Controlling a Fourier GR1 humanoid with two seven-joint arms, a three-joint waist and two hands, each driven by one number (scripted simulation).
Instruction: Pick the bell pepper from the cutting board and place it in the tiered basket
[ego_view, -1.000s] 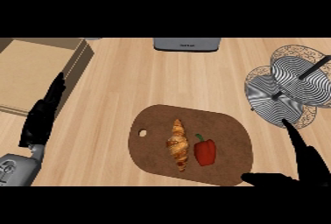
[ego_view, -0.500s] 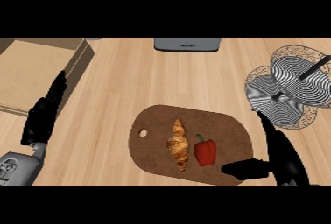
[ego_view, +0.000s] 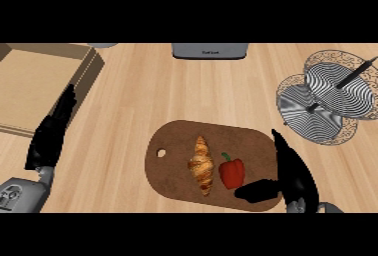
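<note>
Pale wooden counter (ego_view: 162, 90) fills our view from above, and we are looking straight down on it; near the middle lies the brown cutting board (ego_view: 184, 137), rounded and with a small hole at its left end; on it we see the red bell pepper (ego_view: 232, 171) lying just beside a golden croissant (ego_view: 201, 165), the croissant to the pepper's left, the two close but apart. Our right hand (ego_view: 291, 172) comes in from the lower right and sits over the board's right end; its fingers stretch straight toward the far side while the thumb (ego_view: 255, 191) juts left, ending just below and right of the pepper, so the hand is spread wide and holds nothing. Up at the right stands the tiered basket (ego_view: 325, 97) of wire, well apart from the pepper. Our left hand (ego_view: 52, 132) rests at the left with fingers straight, beside an open cardboard box (ego_view: 37, 82); a grey appliance (ego_view: 210, 51) sits at the far edge.
</note>
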